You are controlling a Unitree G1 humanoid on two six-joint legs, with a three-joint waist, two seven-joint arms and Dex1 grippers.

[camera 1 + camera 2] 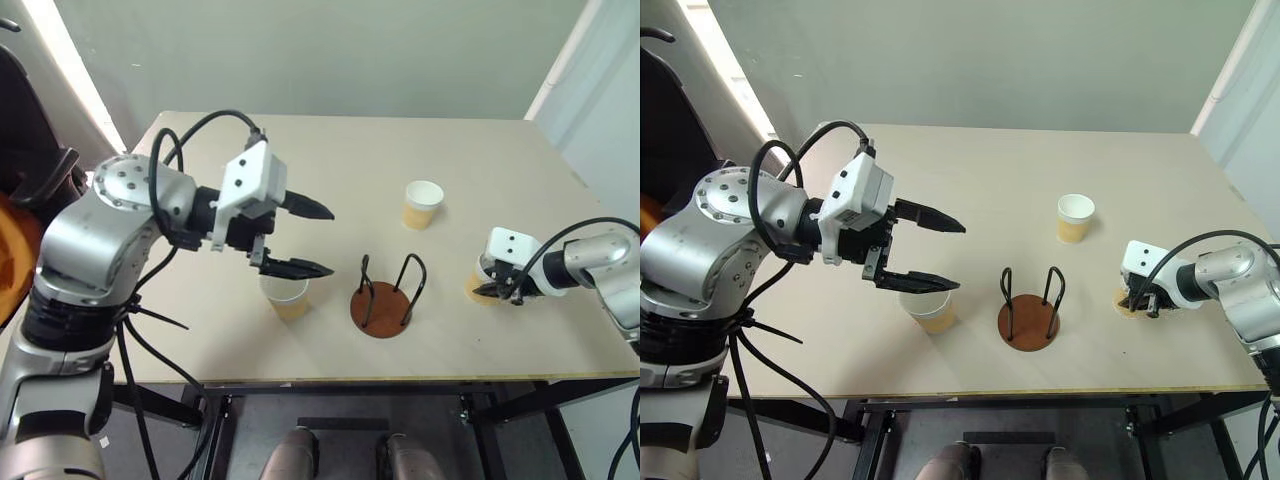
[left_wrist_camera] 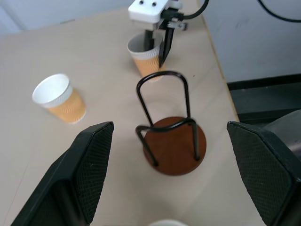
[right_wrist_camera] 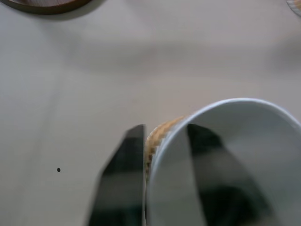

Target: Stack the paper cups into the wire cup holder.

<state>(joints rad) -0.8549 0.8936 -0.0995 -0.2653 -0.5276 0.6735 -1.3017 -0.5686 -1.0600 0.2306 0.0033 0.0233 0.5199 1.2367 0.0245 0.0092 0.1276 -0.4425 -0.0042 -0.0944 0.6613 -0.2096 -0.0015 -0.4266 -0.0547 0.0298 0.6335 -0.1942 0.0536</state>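
The holder (image 1: 383, 300) stands upright near the front edge of the counter (image 1: 340, 160), a brown disc with two black wire loops, and nothing sits inside it. Three cups stand upright around it, each apart from it and each showing a bare white inside as far as can be seen. The far cup (image 1: 422, 204) stands behind the holder, a little to the right. The left cup (image 1: 287, 297) stands just left of the holder; its rim is partly hidden under the lower finger of the left tool (image 1: 305, 238), which hangs above it with its jaws spread wide and nothing between them. The right cup (image 2: 146, 56) stands well right of the holder, and the right tool (image 2: 157, 49) is closing on its wall, one finger inside the rim and one outside. From the head views this cup is mostly covered by the tool, so only a strip of its tan side shows.
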